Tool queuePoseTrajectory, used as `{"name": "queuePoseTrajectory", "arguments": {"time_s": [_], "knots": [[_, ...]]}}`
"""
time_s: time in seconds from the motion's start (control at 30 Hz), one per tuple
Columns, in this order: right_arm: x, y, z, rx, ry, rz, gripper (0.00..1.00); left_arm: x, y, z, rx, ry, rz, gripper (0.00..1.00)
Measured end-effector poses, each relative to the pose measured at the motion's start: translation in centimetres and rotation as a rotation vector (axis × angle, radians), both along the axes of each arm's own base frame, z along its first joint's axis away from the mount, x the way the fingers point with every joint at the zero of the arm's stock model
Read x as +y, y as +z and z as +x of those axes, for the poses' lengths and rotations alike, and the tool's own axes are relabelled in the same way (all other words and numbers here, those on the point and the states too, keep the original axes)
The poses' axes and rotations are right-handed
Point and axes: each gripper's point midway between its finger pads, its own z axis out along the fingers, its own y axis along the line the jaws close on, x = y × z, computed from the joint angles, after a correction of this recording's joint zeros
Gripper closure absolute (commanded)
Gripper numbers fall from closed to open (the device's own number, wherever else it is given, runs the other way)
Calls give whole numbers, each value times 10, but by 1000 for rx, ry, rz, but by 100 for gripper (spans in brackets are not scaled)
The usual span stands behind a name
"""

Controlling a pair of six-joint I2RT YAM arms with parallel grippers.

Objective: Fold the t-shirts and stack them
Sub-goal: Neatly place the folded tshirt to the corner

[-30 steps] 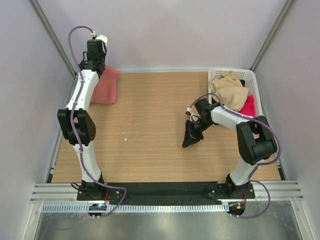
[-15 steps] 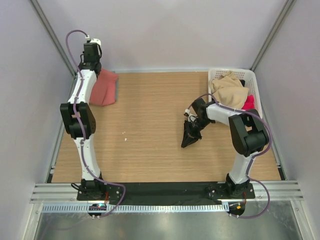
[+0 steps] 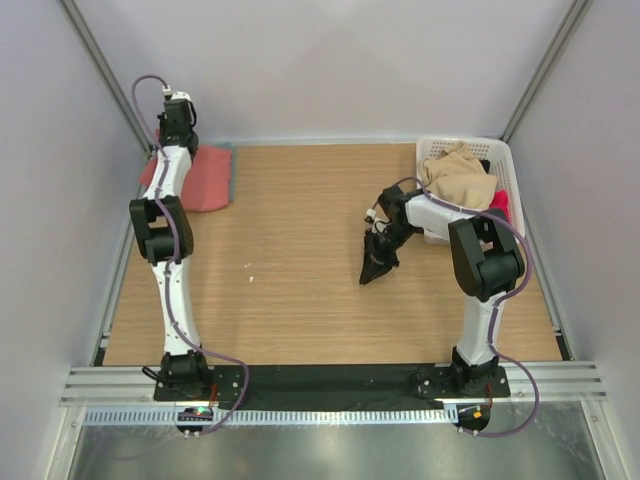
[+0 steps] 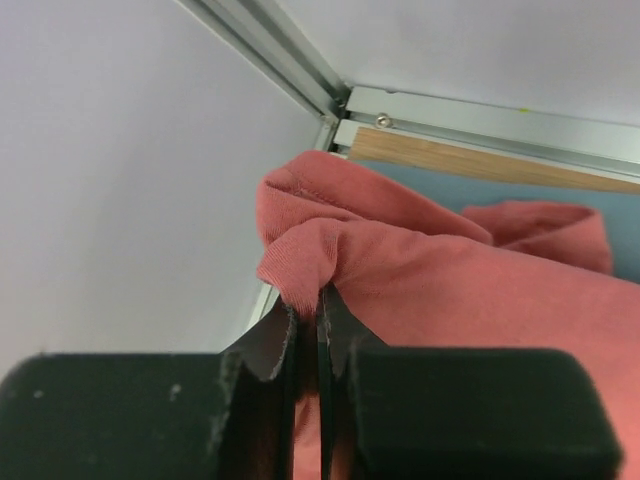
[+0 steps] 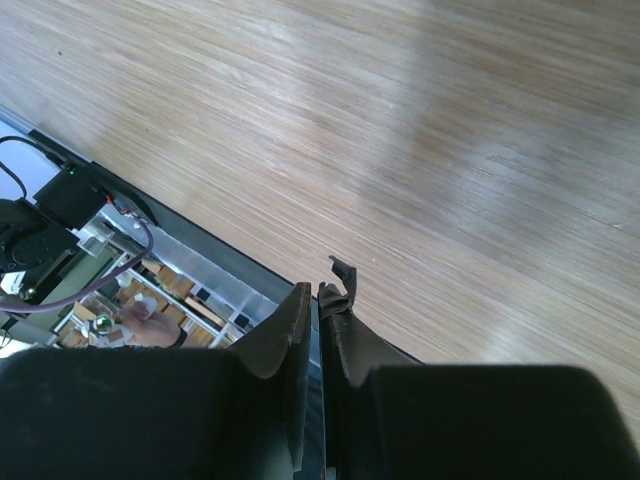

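Left gripper (image 4: 312,306) is pinched shut on a fold of the salmon-red t-shirt (image 3: 205,178), in the 10 o'clock corner of the table (image 3: 300,210). The teal-blue t-shirt (image 4: 430,188) is mostly buried beneath it. Right gripper (image 5: 318,296) is closed and empty, toward 3 o'clock.

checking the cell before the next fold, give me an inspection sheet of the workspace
surface: wooden table, one white speck
job's things: red shirt in the far left corner, teal shirt showing under it
clutter: basket far right, holding beige cloth and pink cloth
grippers: left gripper shut on red shirt fold; right gripper shut, empty, over the table
cables: purple cable along each arm, no snag seen
surroundings: white walls, metal posts
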Motion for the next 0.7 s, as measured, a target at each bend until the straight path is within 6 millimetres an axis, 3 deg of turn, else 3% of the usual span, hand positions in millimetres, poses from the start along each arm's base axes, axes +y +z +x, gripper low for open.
{"name": "queuePoseTrajectory", "arguments": {"time_s": [0.13, 0.2, 0.23, 0.27, 0.4, 0.5, 0.6, 0.7], "knots": [[-1, 3, 2, 2, 5, -22, 85, 17, -12, 3, 15, 61, 78, 46], [-1, 5, 1, 4, 10, -32, 85, 23, -14, 1, 23, 89, 116, 39], [0, 6, 0, 6, 14, -35, 85, 26, -12, 0, 25, 102, 132, 27], [0, 7, 0, 7, 17, -39, 85, 28, -10, -2, 27, 115, 147, 21], [1, 7, -3, 11, 23, -45, 85, 31, 8, -5, -4, 162, 187, 17], [3, 9, -3, 0, 25, -42, 85, 22, 27, -11, -23, 168, 190, 17], [6, 15, -2, -32, 21, -29, 85, -7, 60, -21, -59, 145, 169, 17], [11, 24, -5, -84, 29, -17, 85, -70, 103, -40, -113, 67, 98, 17]]}}
